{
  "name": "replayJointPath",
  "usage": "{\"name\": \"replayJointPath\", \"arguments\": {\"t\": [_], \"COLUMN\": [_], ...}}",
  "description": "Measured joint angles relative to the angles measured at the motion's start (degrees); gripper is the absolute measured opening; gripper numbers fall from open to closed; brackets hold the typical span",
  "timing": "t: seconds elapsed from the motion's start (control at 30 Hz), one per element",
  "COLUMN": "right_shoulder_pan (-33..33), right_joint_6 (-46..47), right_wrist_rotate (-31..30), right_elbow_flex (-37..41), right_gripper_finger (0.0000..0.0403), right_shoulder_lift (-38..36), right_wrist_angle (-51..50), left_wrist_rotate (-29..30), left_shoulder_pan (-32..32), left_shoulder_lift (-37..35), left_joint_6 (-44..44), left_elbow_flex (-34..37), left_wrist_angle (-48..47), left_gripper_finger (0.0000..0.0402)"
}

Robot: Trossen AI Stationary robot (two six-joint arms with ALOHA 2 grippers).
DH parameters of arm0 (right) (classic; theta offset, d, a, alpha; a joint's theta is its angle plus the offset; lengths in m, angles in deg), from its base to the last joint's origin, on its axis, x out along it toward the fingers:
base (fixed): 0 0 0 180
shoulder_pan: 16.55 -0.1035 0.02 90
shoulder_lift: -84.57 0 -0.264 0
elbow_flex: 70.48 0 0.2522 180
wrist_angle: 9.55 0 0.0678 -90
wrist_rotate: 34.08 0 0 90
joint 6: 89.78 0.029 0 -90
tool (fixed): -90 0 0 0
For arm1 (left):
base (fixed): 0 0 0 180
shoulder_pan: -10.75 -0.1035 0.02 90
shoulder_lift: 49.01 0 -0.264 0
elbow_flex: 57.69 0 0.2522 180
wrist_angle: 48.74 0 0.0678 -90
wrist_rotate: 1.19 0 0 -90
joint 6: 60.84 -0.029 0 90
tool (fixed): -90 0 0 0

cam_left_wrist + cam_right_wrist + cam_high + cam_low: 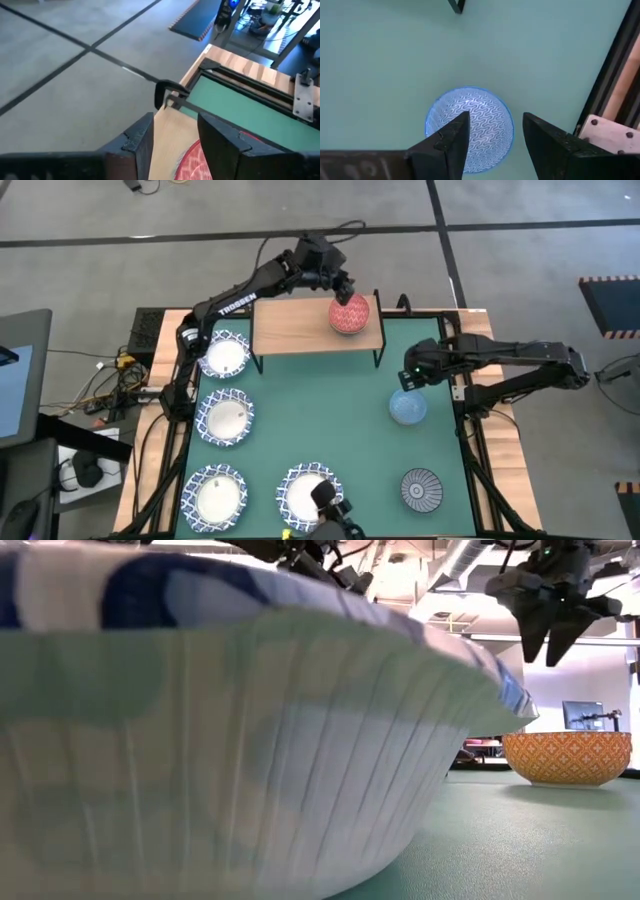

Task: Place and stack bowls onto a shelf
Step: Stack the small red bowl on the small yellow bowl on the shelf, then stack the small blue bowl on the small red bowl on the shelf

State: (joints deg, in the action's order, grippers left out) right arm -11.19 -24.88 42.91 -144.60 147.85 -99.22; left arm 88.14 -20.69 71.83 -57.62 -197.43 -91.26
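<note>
The red bowl (350,313) stands on the right end of the wooden shelf (300,327) at the table's far edge. My left gripper (345,285) hovers open just over its far rim; in the left wrist view the bowl (190,162) shows below the left gripper (175,130). My right gripper (408,377) hangs open above the pale blue bowl (407,408), which sits on the green mat. In the right wrist view that bowl (480,120) lies under the gripper (495,127). The ray-patterned bowl (421,488) rests near the right front.
Several blue lattice bowls stand on the mat's left and near side (224,357), (224,418), (215,495), (308,490); one (250,740) fills the low view. An orange bowl (567,757) shows behind it. The shelf's left half is bare wood.
</note>
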Motion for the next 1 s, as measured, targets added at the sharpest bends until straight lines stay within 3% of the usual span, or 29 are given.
{"name": "replayJointPath", "arguments": {"t": [0.2,0.47,0.8,1.0], "right_shoulder_pan": [-0.8,-0.8,-0.7,-0.8], "right_joint_6": [0.2,1.0,0.3,0.4], "right_wrist_rotate": [-1.9,-2.8,-4.4,-4.1], "right_elbow_flex": [0.0,0.0,0.0,1.9], "right_gripper_finger": [0.0199,0.0198,0.0198,0.0198], "right_shoulder_lift": [0.0,0.0,0.6,0.5], "right_wrist_angle": [0.6,1.4,0.8,-1.0], "left_wrist_rotate": [0.2,1.4,1.3,-3.3], "left_shoulder_pan": [0.8,1.0,1.0,2.6], "left_shoulder_lift": [0.1,0.1,0.0,-2.1], "left_joint_6": [1.4,0.9,-0.7,3.5], "left_elbow_flex": [6.0,9.9,8.1,5.2], "left_wrist_angle": [7.5,8.1,4.9,6.8], "left_gripper_finger": [0.0128,0.0128,0.0127,0.0127]}}
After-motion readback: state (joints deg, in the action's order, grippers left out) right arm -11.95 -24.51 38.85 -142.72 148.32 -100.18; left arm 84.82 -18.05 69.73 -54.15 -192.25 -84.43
